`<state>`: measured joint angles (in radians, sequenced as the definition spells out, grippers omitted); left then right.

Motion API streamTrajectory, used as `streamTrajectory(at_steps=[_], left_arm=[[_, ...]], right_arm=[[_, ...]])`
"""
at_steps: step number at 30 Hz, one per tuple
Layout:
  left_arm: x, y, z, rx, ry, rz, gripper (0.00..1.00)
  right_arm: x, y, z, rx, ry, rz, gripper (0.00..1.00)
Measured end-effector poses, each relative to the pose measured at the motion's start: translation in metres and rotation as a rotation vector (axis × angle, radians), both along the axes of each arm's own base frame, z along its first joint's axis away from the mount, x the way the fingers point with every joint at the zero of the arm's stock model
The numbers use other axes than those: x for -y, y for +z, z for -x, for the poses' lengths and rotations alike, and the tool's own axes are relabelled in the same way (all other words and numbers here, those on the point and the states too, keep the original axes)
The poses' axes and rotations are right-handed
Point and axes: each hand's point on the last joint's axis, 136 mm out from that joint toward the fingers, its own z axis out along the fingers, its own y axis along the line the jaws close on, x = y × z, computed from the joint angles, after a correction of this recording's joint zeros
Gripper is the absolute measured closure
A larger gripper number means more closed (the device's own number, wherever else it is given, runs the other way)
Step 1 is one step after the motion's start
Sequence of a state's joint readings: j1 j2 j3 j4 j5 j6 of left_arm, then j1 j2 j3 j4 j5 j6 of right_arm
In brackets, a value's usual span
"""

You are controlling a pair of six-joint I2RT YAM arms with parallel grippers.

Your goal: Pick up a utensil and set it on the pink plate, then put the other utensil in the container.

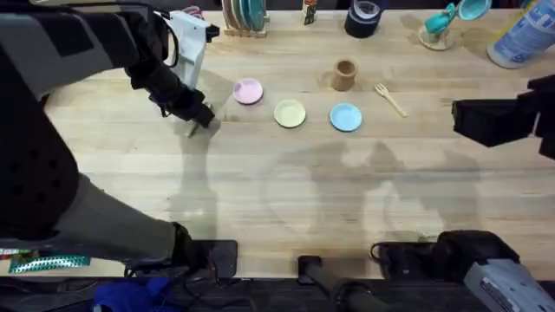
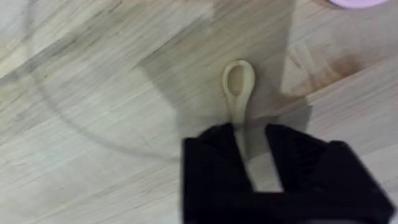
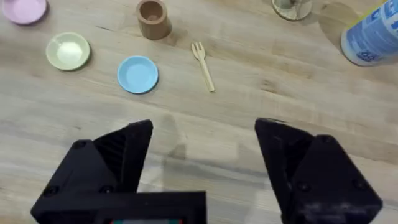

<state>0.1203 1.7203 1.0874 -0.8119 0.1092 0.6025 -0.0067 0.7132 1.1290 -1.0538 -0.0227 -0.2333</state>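
Observation:
The pale wooden spoon (image 2: 238, 87) lies with its oval bowl pointing away from my left gripper (image 2: 250, 163), whose black fingers are closing on its slim handle. From overhead, that gripper (image 1: 198, 117) is low over the table, just left of the pink plate (image 1: 248, 91); an edge of the plate (image 2: 357, 2) shows in the left wrist view. The wooden fork (image 1: 390, 98) lies flat to the right of the brown cylindrical container (image 1: 345, 74). My right gripper (image 3: 202, 174) hangs open above bare table, well short of the fork (image 3: 203, 57) and the container (image 3: 152, 18).
A yellow plate (image 1: 290, 113) and a light-blue plate (image 1: 345, 117) sit in a row right of the pink one. Along the back edge stand a dish rack (image 1: 245, 17), a black tape roll (image 1: 362, 19), a teal item (image 1: 447, 22) and a blue-labelled bottle (image 1: 525, 35).

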Motion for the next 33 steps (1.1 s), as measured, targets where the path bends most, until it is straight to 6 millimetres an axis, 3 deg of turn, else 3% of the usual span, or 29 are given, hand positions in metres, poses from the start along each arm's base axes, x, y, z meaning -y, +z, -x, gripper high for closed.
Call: streamTrajectory(at_steps=[3,5,13,24,33], left_arm=[[0.003,0.0,0.001,-0.005,-0.001,0.014,0.906],[0.004,0.001,0.0,-0.002,-0.005,0.016,0.951],[0.006,0.001,0.0,-0.004,0.031,0.031,0.959],[0.006,0.002,0.0,-0.025,0.232,0.074,0.959],[0.015,0.009,0.006,-0.121,0.29,0.13,0.959]], right_arm=[[0.0,0.0,0.0,0.0,0.0,0.0,0.003],[0.0,0.0,0.0,0.0,0.0,0.0,0.004],[0.0,0.0,0.0,0.0,0.0,0.0,0.003],[0.0,0.0,0.0,0.0,0.0,0.0,0.003],[0.0,0.0,0.0,0.0,0.0,0.0,0.003]])
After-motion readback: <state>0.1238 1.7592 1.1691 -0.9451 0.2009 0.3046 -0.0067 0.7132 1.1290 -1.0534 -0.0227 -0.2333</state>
